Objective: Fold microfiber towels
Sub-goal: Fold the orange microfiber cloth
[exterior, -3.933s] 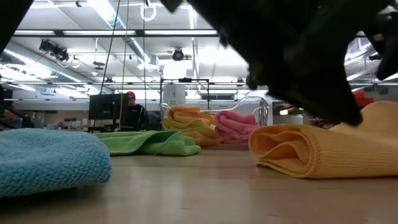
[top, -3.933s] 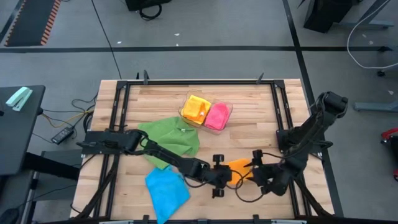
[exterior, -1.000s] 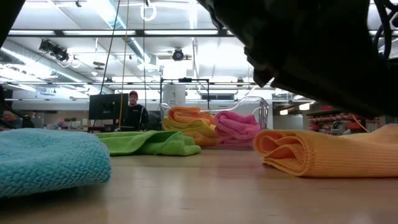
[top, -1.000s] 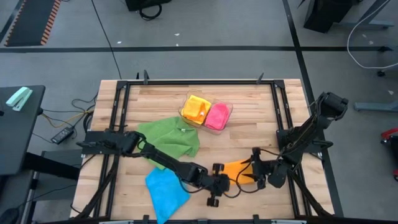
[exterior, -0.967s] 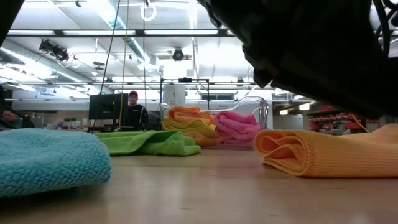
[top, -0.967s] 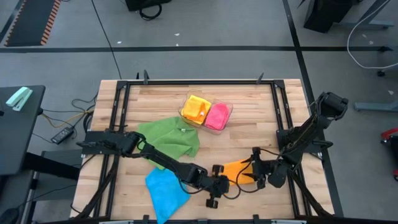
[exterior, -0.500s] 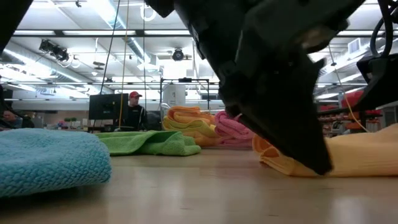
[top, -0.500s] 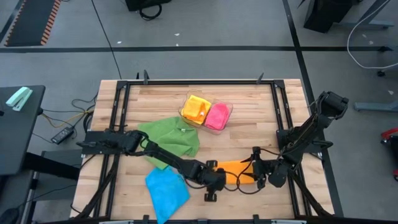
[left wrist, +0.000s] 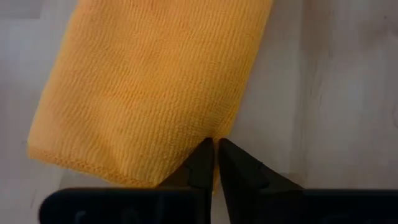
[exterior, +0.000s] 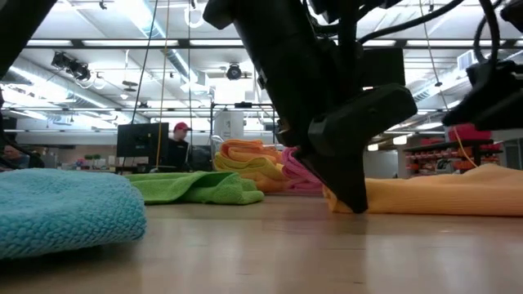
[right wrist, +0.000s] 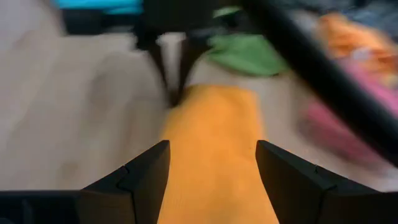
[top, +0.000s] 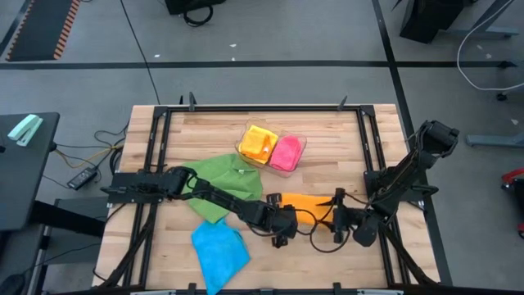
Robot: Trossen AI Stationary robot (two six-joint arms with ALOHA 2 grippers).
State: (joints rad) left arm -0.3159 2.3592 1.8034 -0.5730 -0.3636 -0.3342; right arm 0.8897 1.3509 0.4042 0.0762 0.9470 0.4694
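Note:
A folded orange towel (top: 304, 205) lies flat as a long strip on the table's near right part. My left gripper (left wrist: 215, 149) is shut at the towel's near left corner, pointing steeply down, its tips on the wood (exterior: 353, 202). My right gripper (top: 337, 215) hovers open over the strip's right end (right wrist: 212, 146); in the low view it stands clear above the cloth (exterior: 490, 90). A green towel (top: 225, 182) and a blue towel (top: 219, 250) lie crumpled to the left. My left gripper pinches the orange towel's corner (left wrist: 208, 134) between its two fingertips, only at the very edge of the folded cloth. The fingers (exterior: 347, 184) slant down from the table's near left side. The towel lies flat on the table ahead of them.
A clear tray (top: 303, 141) at the far middle holds a yellow towel (top: 260, 143) and a pink towel (top: 285, 153). Black rails (top: 155, 147) run along the table's left, right and far sides. Cables trail between the two grippers. People sit at desks in the room behind.
My left gripper has gone toward the far edge and down onto the orange towel's left end, tipping more steeply. The towel's puffy rolled left end has flattened, and the cloth now lies longer, drawn toward the left and far side. My right gripper has shifted a little and come slightly lower.

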